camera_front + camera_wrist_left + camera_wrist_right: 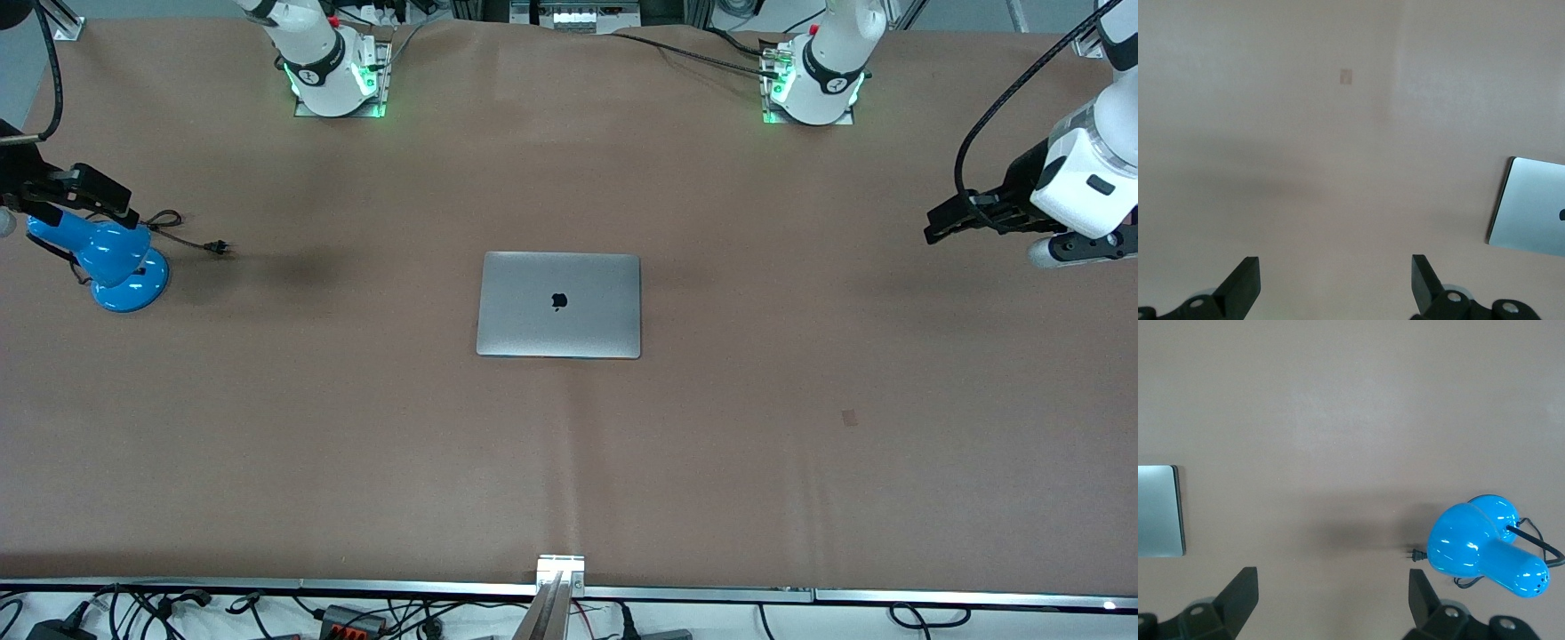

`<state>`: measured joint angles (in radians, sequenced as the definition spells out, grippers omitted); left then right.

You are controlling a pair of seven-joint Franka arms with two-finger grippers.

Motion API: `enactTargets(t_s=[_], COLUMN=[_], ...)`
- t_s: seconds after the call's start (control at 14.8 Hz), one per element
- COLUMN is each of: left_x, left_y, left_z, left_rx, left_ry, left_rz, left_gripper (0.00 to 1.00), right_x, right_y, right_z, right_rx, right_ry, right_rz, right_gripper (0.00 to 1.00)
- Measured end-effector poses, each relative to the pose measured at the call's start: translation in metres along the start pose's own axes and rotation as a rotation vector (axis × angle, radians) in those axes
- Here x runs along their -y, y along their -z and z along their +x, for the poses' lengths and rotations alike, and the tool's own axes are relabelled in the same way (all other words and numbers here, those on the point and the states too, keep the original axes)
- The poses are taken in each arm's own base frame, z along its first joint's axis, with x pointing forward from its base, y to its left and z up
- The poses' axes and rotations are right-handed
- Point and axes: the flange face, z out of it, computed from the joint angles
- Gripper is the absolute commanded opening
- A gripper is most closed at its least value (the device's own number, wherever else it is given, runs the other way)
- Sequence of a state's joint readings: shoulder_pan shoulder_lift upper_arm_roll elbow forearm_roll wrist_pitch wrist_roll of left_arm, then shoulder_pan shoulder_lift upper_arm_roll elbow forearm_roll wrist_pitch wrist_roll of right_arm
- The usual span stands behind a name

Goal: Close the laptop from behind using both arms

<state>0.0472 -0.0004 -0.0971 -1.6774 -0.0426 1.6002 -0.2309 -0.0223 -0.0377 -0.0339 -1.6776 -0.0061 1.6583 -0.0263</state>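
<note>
The silver-grey laptop (558,305) lies shut and flat at the table's middle, its dark apple logo facing up. Part of it shows in the left wrist view (1531,207) and in the right wrist view (1159,511). My left gripper (944,222) hangs open and empty over the table's left-arm end, away from the laptop; its spread fingertips (1245,277) show over bare table. My right gripper (89,197) hangs open and empty over the right-arm end, above a blue lamp; its fingertips (1241,587) are wide apart.
A blue desk lamp (111,262) with a black cord and plug (216,248) stands at the right arm's end of the table; it also shows in the right wrist view (1488,550). A small brown patch (850,417) marks the brown tabletop. A metal rail (560,587) edges the table nearest the camera.
</note>
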Motion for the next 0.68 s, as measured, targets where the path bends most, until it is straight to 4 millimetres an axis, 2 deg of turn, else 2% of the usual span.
enactTargets(t_s=[0.27, 0.68], left_x=[-0.023, -0.022], left_y=[-0.003, -0.008], left_z=[-0.006, -0.004], left_rx=[0.012, 0.021], left_ry=[-0.041, -0.098], left_rz=[0.006, 0.007], left_gripper=[1.00, 1.00], right_x=[0.001, 0.001], right_y=[-0.001, -0.001], right_z=[-0.002, -0.002], right_rx=[0.009, 0.011], right_ry=[0.001, 0.002], right_rz=[0.000, 0.000], right_gripper=[1.00, 1.00])
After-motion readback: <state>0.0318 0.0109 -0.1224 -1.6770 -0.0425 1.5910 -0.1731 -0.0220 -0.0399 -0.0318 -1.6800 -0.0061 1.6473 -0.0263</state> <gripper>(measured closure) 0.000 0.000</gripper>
